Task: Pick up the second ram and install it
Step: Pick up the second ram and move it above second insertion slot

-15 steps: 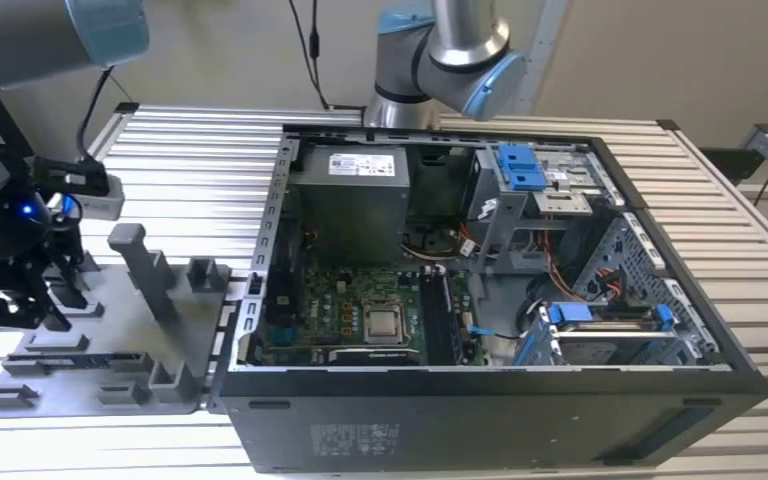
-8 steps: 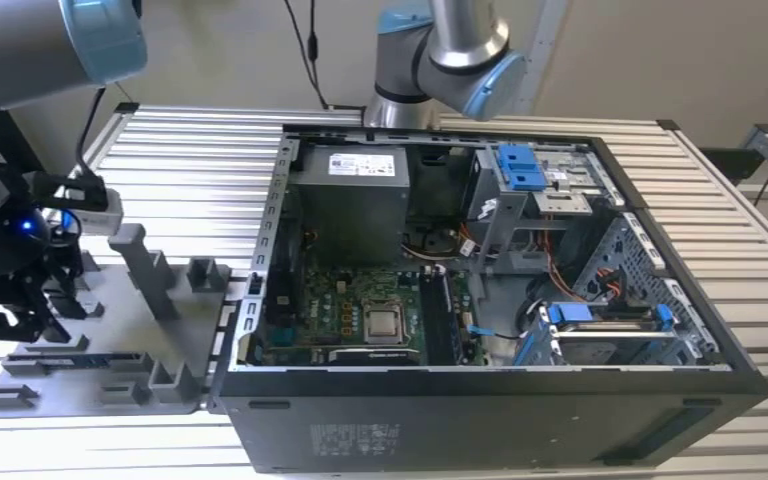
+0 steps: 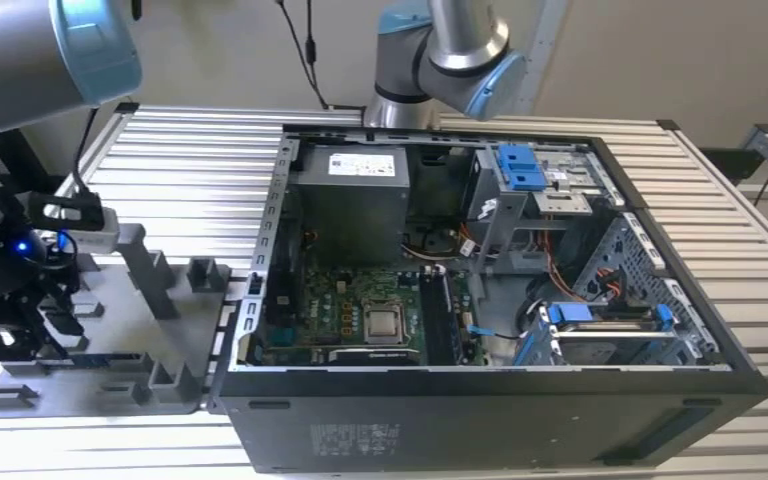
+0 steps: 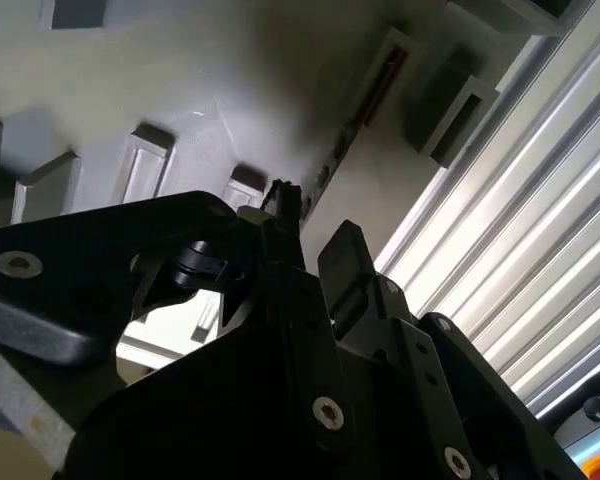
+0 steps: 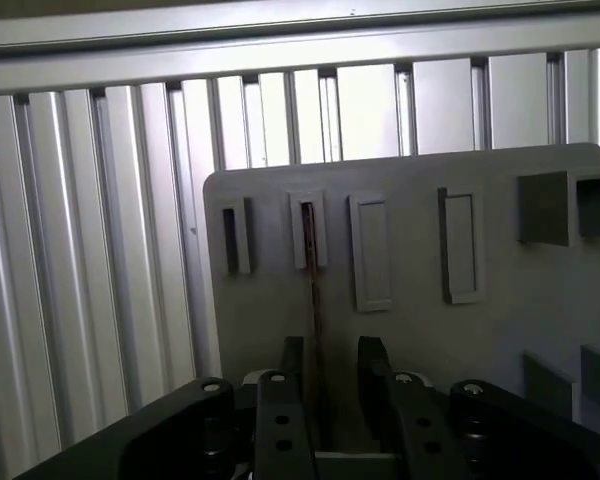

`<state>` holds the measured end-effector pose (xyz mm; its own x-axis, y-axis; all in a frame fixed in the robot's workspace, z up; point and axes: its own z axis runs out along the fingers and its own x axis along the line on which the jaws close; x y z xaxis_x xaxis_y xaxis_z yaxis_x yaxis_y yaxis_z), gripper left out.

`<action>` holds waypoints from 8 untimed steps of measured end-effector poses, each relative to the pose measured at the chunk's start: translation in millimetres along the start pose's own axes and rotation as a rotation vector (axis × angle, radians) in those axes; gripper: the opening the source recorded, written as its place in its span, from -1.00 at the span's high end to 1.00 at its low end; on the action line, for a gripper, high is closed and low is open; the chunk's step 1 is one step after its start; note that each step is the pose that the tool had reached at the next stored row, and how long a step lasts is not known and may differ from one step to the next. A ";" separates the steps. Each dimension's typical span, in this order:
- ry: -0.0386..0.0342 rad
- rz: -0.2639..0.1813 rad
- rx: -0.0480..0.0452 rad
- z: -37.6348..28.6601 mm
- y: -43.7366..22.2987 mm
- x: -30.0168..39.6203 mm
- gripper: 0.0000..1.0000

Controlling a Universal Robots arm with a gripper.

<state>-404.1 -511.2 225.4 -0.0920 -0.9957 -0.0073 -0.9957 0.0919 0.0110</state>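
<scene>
At the exterior view's left, your gripper (image 3: 31, 325) hangs low over the grey fixture plate (image 3: 124, 335). In the first wrist view, its fingers (image 5: 293, 365) stand apart astride the second ram (image 5: 311, 270), a thin dark stick. A plate slot holds it on edge, likely for grasping. The open computer case (image 3: 491, 420) sits rightward.

the jaws of the gripper (image 5: 326, 352) stand apart around the memory stick (image 5: 311, 270), which sits on edge in the grey plate (image 5: 410, 340), with a gap on one side. raised frames (image 5: 370, 250) flank it closely, and tall posts (image 3: 144, 268) rise nearby. the case wall (image 3: 275, 250) stands just beside the plate. inside, room lies open above the motherboard (image 3: 357, 312), hemmed by the drive cage (image 3: 524, 195) and loose cables (image 3: 574, 272). the ridged tabletop (image 3: 184, 170) beyond lies open.
</scene>
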 end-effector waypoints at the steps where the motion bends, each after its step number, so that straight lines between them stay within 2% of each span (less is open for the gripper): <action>1: -0.0002 -0.004 0.0041 0.8 0.4 0.2 0.28; 5: -0.0019 -0.023 0.0234 4.2 1.5 0.5 0.28; 8: -0.0018 -0.034 0.0234 8.1 2.3 0.6 0.28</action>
<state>-406.5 -511.6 217.4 -0.0583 -0.9983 -0.0091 -0.9982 0.0584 -0.0127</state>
